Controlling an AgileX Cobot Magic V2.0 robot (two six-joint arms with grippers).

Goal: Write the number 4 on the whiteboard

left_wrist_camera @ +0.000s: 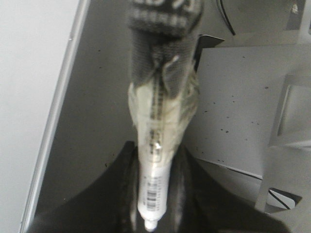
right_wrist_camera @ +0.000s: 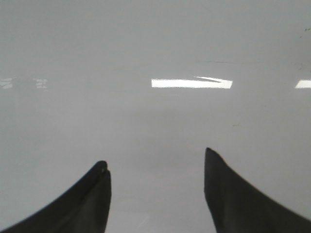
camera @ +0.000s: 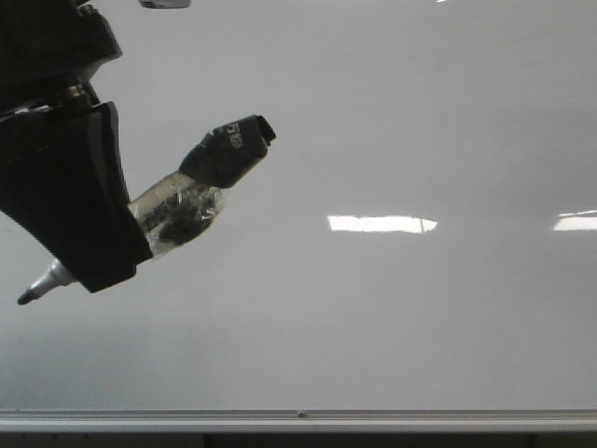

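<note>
left fingers (camera: 84, 233) clamp marker (camera: 177, 210); whiteboard (camera: 392, 317) rightward unobstructed.

My front camera faces the whiteboard (camera: 392, 308) squarely, close up; my right wrist camera views that same board (right_wrist_camera: 155, 43) nearer.

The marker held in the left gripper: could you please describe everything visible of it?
The slim white-barrelled marker has a dark pointed tip and a barcode label near that end. Clear tape wraps its middle, and a black printed fabric-like cover caps its rear. It lies tilted, tip lowest and cap highest in the front view, clamped in the left gripper, before the glossy pale grey whiteboard, which shows no strokes yet.
</note>
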